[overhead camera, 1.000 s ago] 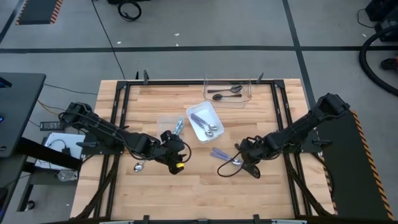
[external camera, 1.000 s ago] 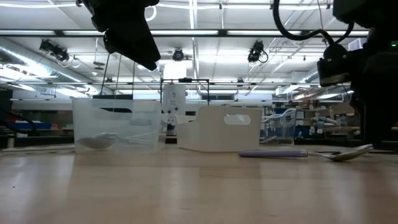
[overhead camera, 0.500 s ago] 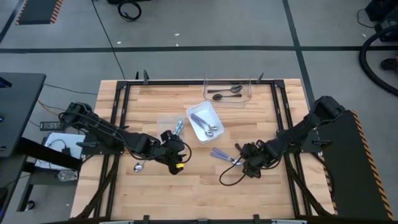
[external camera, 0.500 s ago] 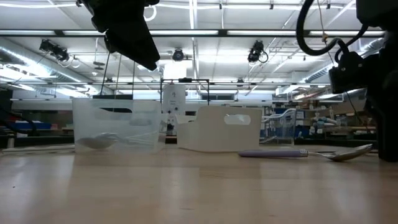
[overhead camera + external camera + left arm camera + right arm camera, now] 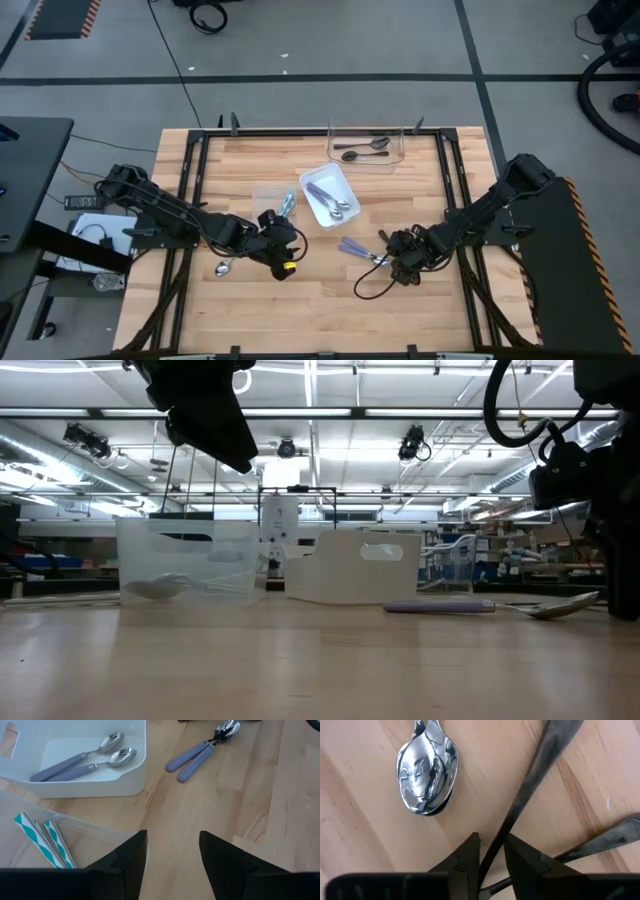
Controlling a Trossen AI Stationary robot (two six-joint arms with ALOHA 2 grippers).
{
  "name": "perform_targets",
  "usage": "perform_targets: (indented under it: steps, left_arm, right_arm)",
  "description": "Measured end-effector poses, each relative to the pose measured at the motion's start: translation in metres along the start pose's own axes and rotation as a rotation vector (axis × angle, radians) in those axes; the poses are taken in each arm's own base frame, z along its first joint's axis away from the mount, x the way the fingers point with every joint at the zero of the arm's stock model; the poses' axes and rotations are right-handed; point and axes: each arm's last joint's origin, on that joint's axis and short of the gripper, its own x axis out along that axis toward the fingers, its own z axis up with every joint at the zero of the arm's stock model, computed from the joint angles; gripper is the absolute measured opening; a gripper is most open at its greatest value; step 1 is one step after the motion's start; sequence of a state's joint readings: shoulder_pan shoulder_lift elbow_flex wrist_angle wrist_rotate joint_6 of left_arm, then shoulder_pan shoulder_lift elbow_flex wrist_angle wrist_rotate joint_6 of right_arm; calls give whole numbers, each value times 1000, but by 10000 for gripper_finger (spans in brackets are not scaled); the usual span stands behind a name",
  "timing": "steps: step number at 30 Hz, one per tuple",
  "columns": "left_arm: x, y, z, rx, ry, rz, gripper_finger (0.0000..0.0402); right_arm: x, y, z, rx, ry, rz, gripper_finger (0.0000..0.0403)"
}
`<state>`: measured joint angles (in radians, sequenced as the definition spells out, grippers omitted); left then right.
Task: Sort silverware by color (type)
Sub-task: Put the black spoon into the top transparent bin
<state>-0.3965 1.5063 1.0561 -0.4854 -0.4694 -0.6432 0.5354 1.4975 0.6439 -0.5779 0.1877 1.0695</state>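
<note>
Worked with the right hand (image 5: 491, 842), low over the surface (image 5: 320, 300) toward its right side. Had the two fingers drawn close about the thin handle of a dark spoon (image 5: 535, 785), apparently pinching it along its length. Called for a squarer grip, by this reading: a handle that slim would likely swivel or slip if lifted by its edge. Asked for a straight lift too, since a second dark handle (image 5: 600, 842) crossed just beside and could be dragged along.

Lay just beyond the fingers: two shiny bowls nested one in the other (image 5: 426, 777), belonging to the purple-handled pair (image 5: 355, 247). Best kept clear of during the lift, so as not to scatter them.

Waited farther over, near the surface's middle: the left hand (image 5: 172, 865), fingers partly open and holding nothing. Sat before it a clear container (image 5: 100, 827) with teal-striped handles (image 5: 42, 840) inside, and beside that a white tray (image 5: 100, 787) with two purple-handled spoons (image 5: 82, 760).

Stood at the far edge: another clear bin (image 5: 392, 165) with dark spoons (image 5: 365, 150) in it. Looked the fitting place for the pinched piece; needed a carry past the white tray, high enough to clear the bin's wall.
</note>
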Motion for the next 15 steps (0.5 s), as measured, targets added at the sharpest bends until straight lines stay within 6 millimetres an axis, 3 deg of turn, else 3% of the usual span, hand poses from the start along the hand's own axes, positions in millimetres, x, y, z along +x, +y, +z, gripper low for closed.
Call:
perform_targets:
  steps: [7, 15]
  left_arm:
    - [-2, -4, -3, -2, 1, -12, 188]
    - [-3, -5, -3, -22, 0, -15, 188]
  right_arm:
    - [1, -2, 4, -31, -12, -9, 18]
    - [-6, -10, 12, -38, -47, 1, 24]
